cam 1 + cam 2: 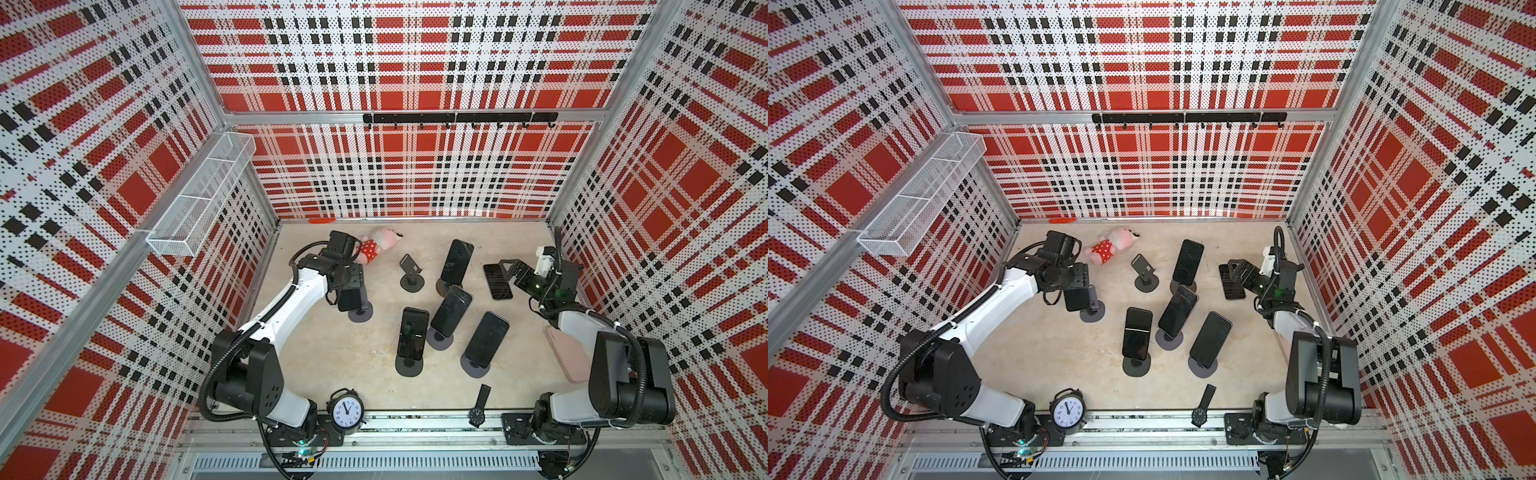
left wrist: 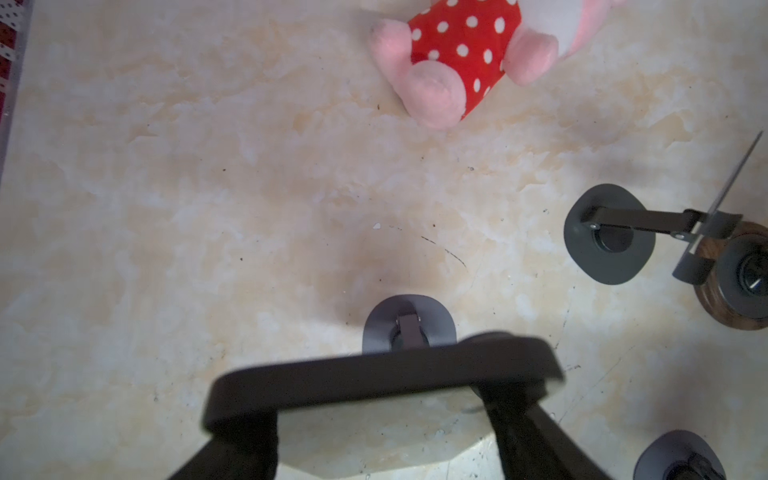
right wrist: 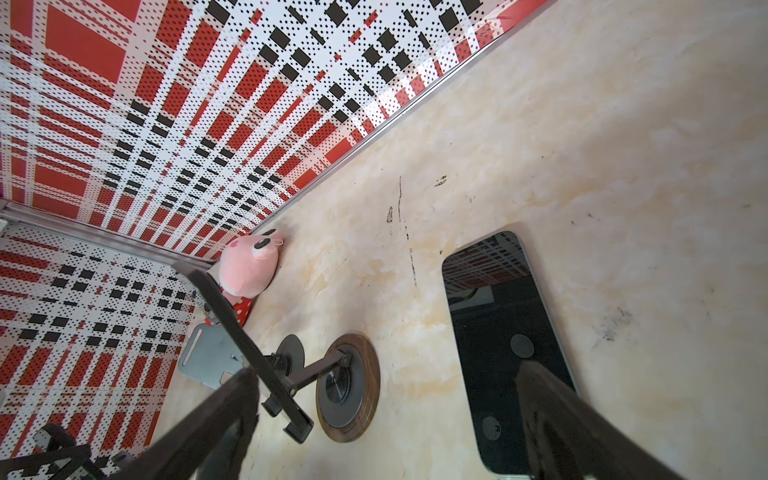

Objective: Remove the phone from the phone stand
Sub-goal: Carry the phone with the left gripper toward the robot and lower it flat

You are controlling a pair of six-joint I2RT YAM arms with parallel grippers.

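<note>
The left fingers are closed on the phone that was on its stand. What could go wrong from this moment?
1. The left gripper seems to hold the phone only near its upper end, so it may slip or swing when moved.
2. Nothing holds down the stand under it, so it could topple if the phone knocks it.
3. The plush toy and the empty stand are near; a wide pull could strike them.

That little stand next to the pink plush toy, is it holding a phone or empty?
Empty. The stand by the plush toy shows a bare grey plate in both top views, no phone on it.
</note>
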